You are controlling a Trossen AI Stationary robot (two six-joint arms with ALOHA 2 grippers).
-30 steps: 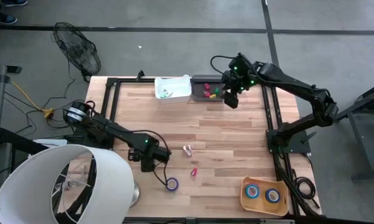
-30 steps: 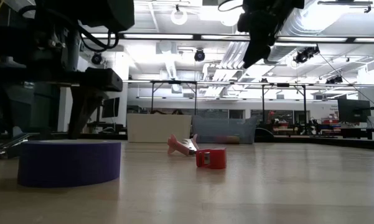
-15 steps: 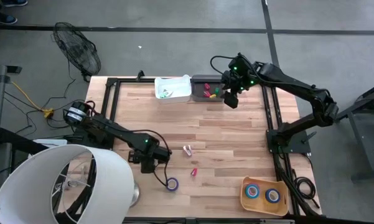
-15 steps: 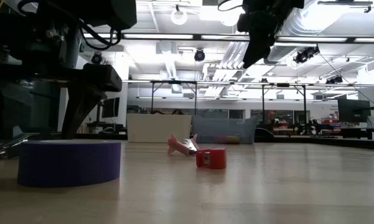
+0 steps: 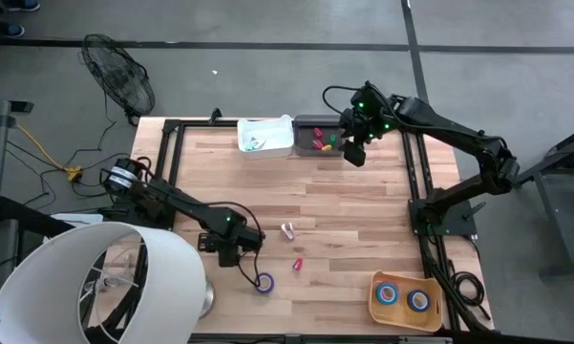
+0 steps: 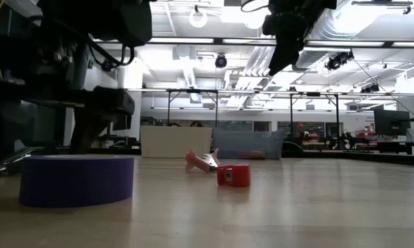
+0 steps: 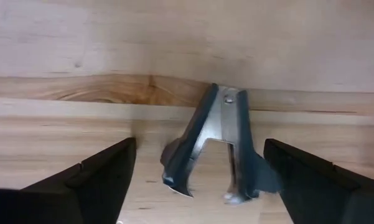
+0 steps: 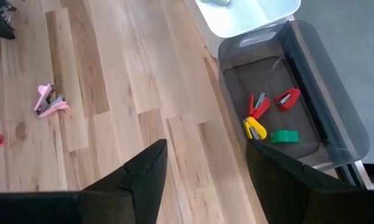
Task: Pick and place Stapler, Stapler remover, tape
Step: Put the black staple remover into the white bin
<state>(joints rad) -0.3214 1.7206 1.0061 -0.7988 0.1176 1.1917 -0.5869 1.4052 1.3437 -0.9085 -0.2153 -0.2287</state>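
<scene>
From above, the left end effector [image 5: 231,250] hung low over the bench [image 5: 344,210], fingers spread and grasping nothing. The right end effector [image 5: 353,153] hovered released beside the grey tray [image 5: 317,136].

At bench height, a purple tape [image 6: 76,179] lay flat.

The left wrist showed a dark blue remover [image 7: 215,146] — metal claws open — lying between its fingers [image 7: 96,177].

**Four cameras, one wooden table**

The high view looks straight down on the whole table [image 5: 344,220]. The low view sits at tabletop level, close behind the purple tape roll [image 6: 76,179], facing the room. The left wrist view hovers close over a dark staple remover [image 7: 215,146]. The right wrist view, higher up, shares the pink staple remover [image 8: 50,101] with both fixed views.
</scene>
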